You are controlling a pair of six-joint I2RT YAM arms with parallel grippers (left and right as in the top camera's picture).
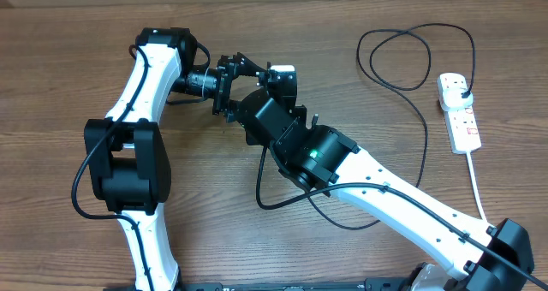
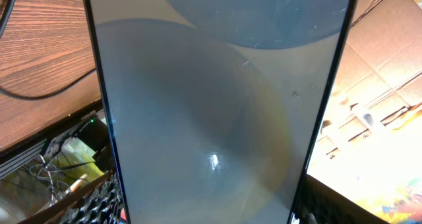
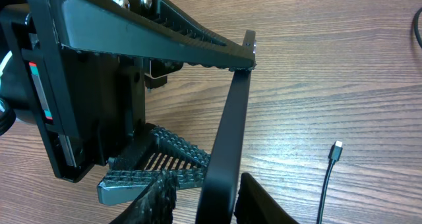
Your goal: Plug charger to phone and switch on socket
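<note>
The phone point(image 2: 211, 118) is held in the air above mid-table, clamped across its sides by the left gripper point(image 1: 231, 86). The right gripper point(image 3: 210, 201) has its fingers either side of the lower edge; whether they touch cannot be told. Rigid, slick and fragile, the phone is best gripped by its edges. The charger point(image 3: 333, 165) tip lies nearby.

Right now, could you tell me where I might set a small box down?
The widest bare table lies left of the left arm. A smaller patch runs along the far edge, between the arms and the loop of the charger. It is crowded mid-table, where the right arm meets the phone, and around the socket.
</note>
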